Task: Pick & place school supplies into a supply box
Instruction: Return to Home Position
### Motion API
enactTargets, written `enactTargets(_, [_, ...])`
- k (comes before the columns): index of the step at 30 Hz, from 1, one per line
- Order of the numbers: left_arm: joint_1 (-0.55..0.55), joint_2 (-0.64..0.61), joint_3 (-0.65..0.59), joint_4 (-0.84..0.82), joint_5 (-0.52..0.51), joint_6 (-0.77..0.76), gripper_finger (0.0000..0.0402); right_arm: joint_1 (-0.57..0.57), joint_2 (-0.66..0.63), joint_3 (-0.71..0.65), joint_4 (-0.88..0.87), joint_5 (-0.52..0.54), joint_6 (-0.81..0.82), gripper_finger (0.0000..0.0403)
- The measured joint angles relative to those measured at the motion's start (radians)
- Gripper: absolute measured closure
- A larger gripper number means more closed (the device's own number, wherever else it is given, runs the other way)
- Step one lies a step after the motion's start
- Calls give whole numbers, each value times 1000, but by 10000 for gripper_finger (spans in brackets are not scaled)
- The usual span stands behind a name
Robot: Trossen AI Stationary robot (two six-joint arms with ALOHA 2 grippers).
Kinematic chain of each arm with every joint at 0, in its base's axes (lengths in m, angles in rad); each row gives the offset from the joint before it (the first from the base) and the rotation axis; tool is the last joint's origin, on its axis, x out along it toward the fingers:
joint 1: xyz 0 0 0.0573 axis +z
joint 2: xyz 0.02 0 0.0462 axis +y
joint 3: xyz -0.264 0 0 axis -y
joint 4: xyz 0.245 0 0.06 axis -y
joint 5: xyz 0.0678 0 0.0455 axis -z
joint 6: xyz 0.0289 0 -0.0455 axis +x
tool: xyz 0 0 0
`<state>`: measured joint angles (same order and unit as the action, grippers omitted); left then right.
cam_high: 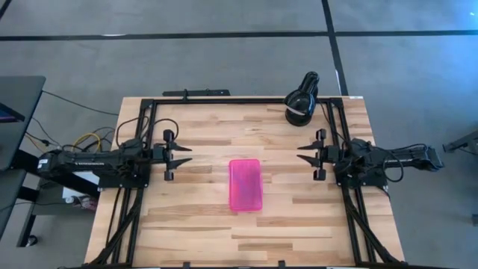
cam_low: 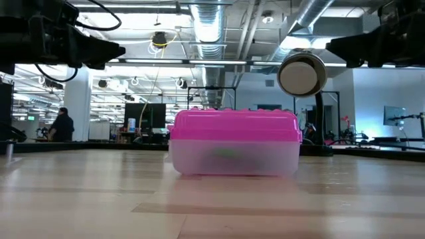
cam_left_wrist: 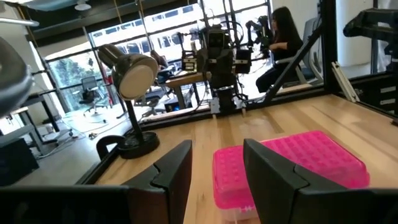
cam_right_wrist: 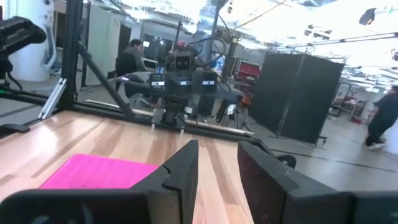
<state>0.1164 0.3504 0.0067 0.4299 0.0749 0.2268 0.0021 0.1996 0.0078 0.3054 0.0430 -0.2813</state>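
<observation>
From above, the pink-lidded supply box (cam_high: 245, 184) lies shut at the middle of the tabletop (cam_high: 202, 224). The left hand (cam_high: 190, 155) and the right hand (cam_high: 299, 153) face it from either side, well apart from it. A black lamp (cam_high: 302, 101) stands at the far edge.

At table height, the box's pink lid sits closed on its clear base, with the lamp behind it.

The left wrist view shows that hand's fingers (cam_left_wrist: 174, 171) parted and holding nothing.

The right wrist view shows that hand's fingers (cam_right_wrist: 180, 168) likewise spread and empty, the box beyond them.
</observation>
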Motion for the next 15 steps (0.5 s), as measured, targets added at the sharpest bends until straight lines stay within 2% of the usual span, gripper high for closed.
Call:
enactTargets(4, [-33, -25, 0, 2, -11, 25, 262, 0, -46, 0, -55, 0, -3, 294])
enactTargets(8, [-99, -85, 0, -25, -86, 59, 262, 0, -104, 0, -136, 5, 1, 294])
enactTargets(15, [-184, -237, 0, -191, -194, 80, 262, 0, -198, -1, -244, 7, -1, 294])
